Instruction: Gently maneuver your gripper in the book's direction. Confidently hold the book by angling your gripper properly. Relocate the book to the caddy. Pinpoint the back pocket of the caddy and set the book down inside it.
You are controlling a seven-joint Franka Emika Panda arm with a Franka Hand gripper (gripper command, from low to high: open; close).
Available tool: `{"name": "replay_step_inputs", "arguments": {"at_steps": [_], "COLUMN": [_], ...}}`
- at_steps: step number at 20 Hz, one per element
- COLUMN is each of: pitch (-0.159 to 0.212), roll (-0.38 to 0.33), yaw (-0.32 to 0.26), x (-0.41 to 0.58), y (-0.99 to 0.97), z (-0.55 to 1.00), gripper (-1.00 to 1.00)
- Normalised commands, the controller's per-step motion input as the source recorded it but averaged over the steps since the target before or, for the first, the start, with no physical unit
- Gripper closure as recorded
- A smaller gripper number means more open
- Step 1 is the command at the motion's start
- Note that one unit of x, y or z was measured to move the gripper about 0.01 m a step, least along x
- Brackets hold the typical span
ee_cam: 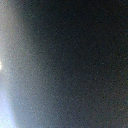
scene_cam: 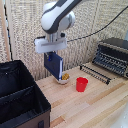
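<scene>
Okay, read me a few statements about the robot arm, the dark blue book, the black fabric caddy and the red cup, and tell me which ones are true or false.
1. The thin dark navy-blue book hangs in the air beneath the white boxy gripper. True.
2. The book already sits inside the large black fabric caddy. False: it is held up beside the caddy, over the wooden table.
3. The red plastic cup stands upright on the table. True.
4. The black-and-silver toaster oven is inside the caddy. False: it stands on the table at the exterior view's right.
5. A small bowl sits on the table below the book. True.
</scene>
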Motion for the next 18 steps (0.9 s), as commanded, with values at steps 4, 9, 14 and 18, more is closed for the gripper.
{"name": "replay_step_inputs", "arguments": {"at_steps": [4, 9, 14, 18], "pitch": [0.002, 0.000, 0.000, 0.000], "roll": [-0.008, 0.000, -0.009, -0.006], "yaw": [-0.336, -0.337, -0.320, -0.293], "x": [0.094, 0.062, 0.090, 0.130], "y": [0.00, 0.00, 0.01, 0.10], "z": [0.67, 0.64, 0.71, 0.73], "gripper": [1.00, 1.00, 1.00, 1.00]}}
